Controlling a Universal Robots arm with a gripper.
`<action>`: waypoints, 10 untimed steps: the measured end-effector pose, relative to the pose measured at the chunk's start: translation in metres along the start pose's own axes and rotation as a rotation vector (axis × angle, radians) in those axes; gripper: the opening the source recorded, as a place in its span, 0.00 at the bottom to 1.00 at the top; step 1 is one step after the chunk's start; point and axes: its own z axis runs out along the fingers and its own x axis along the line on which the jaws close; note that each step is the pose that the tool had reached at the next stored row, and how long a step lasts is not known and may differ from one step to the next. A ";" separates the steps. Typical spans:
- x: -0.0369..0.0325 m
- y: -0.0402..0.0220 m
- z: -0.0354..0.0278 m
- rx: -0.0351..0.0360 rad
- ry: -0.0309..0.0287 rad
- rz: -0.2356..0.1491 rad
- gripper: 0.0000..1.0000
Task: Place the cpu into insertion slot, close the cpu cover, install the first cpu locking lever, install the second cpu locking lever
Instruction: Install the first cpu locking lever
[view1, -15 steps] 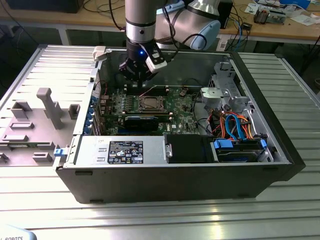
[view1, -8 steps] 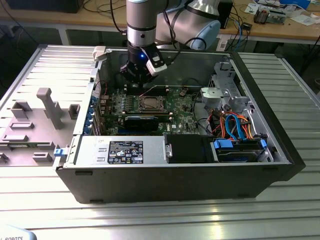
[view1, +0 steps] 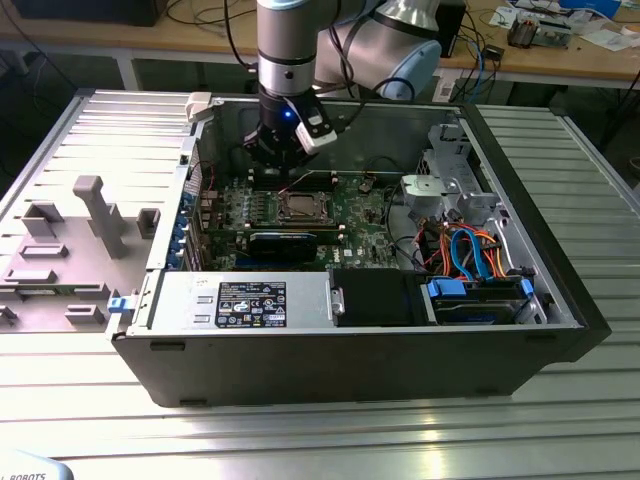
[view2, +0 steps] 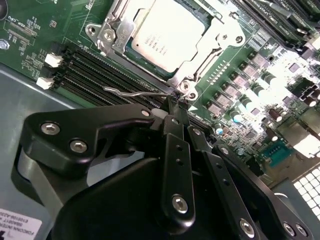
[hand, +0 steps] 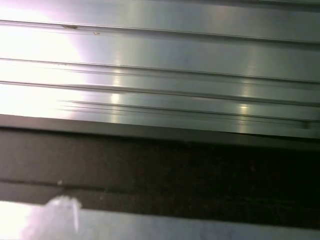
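1. Tool (view2: 177, 102) first: I see it lowered inside the open computer case (view1: 520, 330), its black fingers (view2: 175, 150) drawn together to a narrow tip just beside the socket corner. That tip sits at the pivot end of a thin wire locking lever (view2: 135, 91), but I cannot tell whether it actually pinches the wire.
2. Ribbed metal surface (view1: 560, 420) carries the case in the exterior view; a grey fixture tray (view1: 60, 270) lies on the exterior view's left.
3. Green motherboard (view1: 355, 215) lies flat on the case floor, under the arm (view1: 288, 60).
4. Insertion slot (view2: 112, 47) sits near the board's middle, beside the black memory slots (view2: 100, 75).
5. Cpu cover (view2: 220, 37) lies closed flat over the socket, its silvery frame around the chip.
6. Cpu (view2: 162, 32) rests seated in the slot, its dull metal top showing through the cover's window.
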 end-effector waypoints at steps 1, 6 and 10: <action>-0.0005 0.0000 0.0004 0.0002 -0.0001 0.000 0.11; -0.0033 -0.0003 0.0032 0.0010 0.0002 0.000 0.11; -0.0087 -0.0008 0.0065 0.0010 0.0005 0.000 0.11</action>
